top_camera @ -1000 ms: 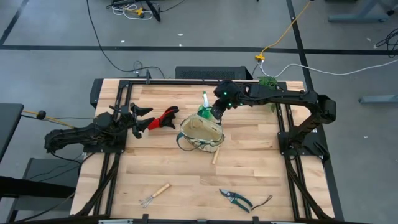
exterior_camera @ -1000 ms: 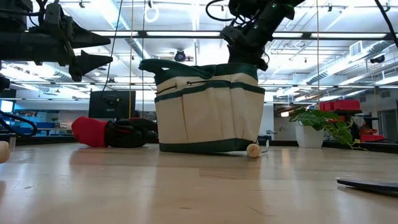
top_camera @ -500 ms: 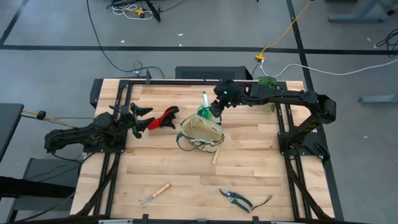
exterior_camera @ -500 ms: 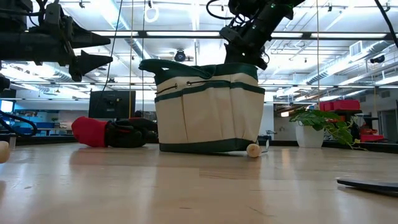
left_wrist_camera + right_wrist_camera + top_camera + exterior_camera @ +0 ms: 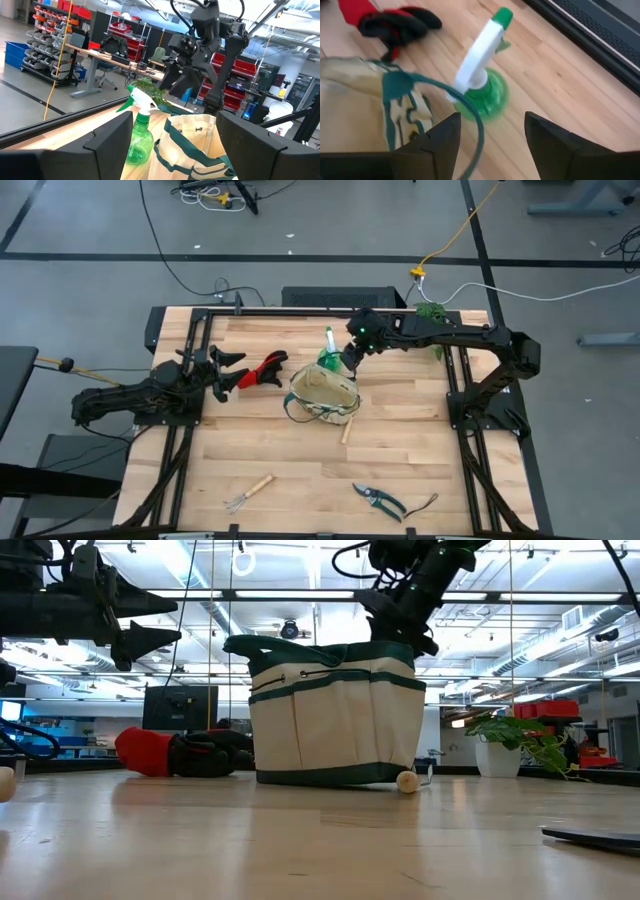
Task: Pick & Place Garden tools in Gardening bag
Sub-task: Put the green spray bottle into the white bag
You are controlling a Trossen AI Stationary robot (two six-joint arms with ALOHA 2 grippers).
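Note:
The beige gardening bag (image 5: pixel 322 392) with green trim stands upright on the table's middle (image 5: pixel 335 715). The green bottle with the white top (image 5: pixel 328 348) stands just behind it (image 5: pixel 481 92). My right gripper (image 5: pixel 346 360) hovers open above the bottle and the bag's far rim (image 5: pixel 402 625), its fingers on either side of the bottle in the right wrist view. My left gripper (image 5: pixel 238 370) is open and raised, left of the bag, by the red-and-black glove (image 5: pixel 265 370). A wooden-handled tool (image 5: pixel 347 430) lies against the bag's near right base.
A wooden-handled rake (image 5: pixel 248 492) and teal-handled pruning shears (image 5: pixel 380 500) lie near the table's near edge. A leafy plant (image 5: pixel 432 312) stands at the far right corner. The bag's green loop handle (image 5: pixel 465 107) curves up beside the bottle.
My right gripper has shifted a little toward the table's right edge above the bag's far rim, staying open.

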